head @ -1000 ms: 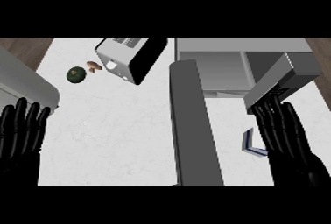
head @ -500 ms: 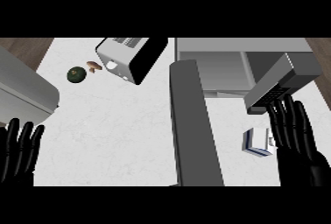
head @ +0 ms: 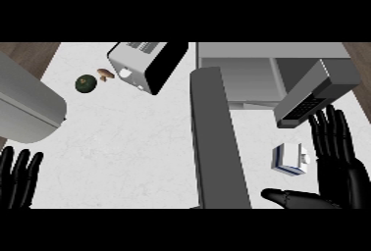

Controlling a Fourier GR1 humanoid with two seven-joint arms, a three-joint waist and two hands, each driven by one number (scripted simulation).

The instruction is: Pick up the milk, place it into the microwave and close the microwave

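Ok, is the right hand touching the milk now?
No. In the head view the open right hand lies right beside the milk with a visible gap.

Kitchen: toaster (head: 145, 66) and microwave (head: 243, 73) on a counter (head: 130, 147).

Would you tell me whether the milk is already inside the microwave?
No, the milk sits on the counter beside the open right hand, outside the microwave.
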